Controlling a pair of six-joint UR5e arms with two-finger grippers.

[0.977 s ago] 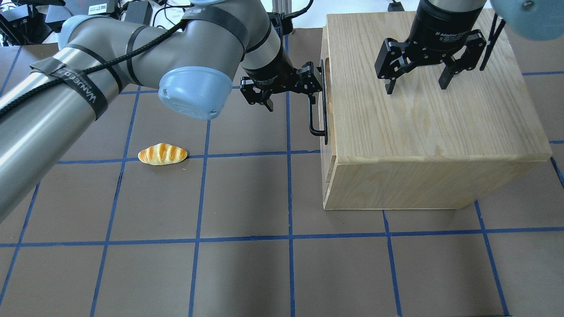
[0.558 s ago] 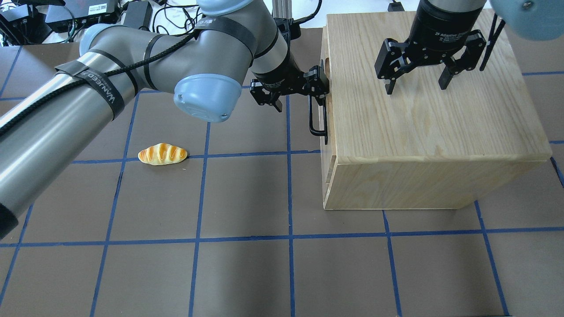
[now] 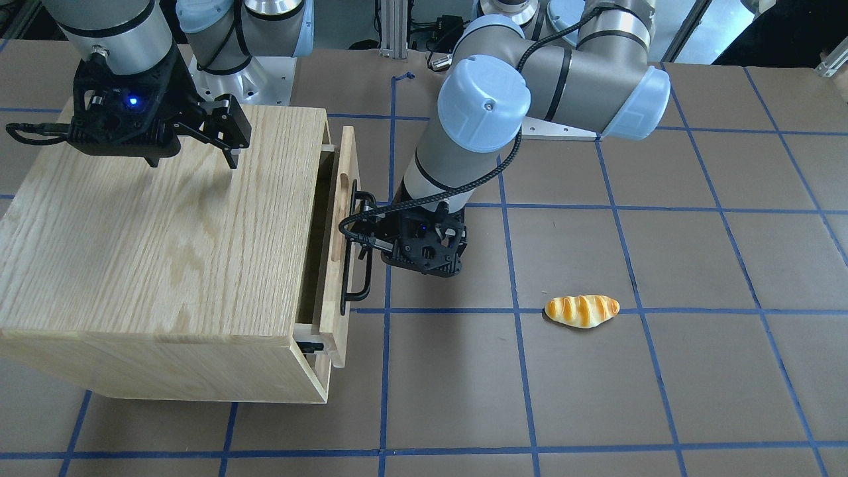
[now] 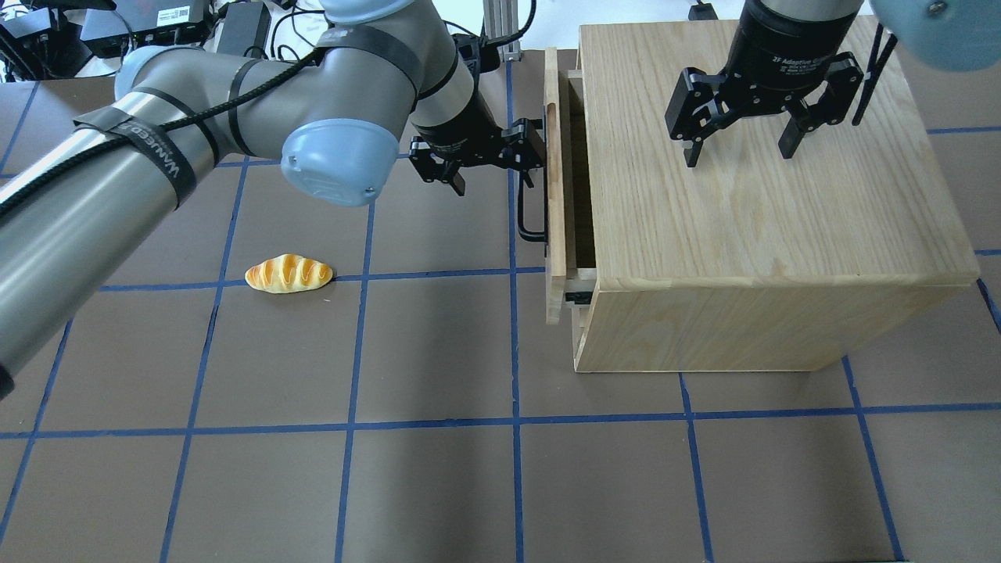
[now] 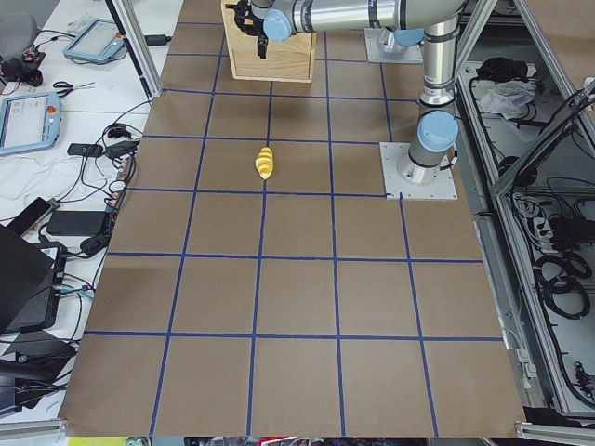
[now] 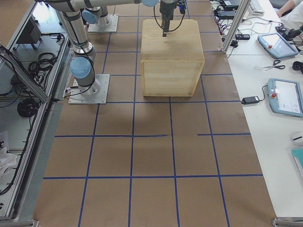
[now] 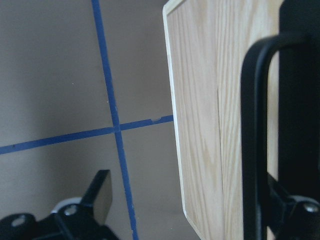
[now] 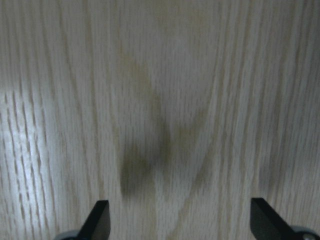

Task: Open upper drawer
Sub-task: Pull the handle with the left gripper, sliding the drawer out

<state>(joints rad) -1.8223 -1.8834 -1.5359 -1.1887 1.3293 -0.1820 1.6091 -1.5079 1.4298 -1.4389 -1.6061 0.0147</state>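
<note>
Striped bread roll (image 4: pixel 288 274) lies on brown blue-gridded table (image 4: pixel 438 485), apart from oak cabinet (image 4: pixel 751 234)

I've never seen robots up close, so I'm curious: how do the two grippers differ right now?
The left gripper reaches sideways at the upper drawer, one of its fingers hooked behind the black handle; the right gripper points straight down over the cabinet top, holding nothing. The left sits low beside the cabinet, the right above it. Both are black, two-fingered and open.
</note>
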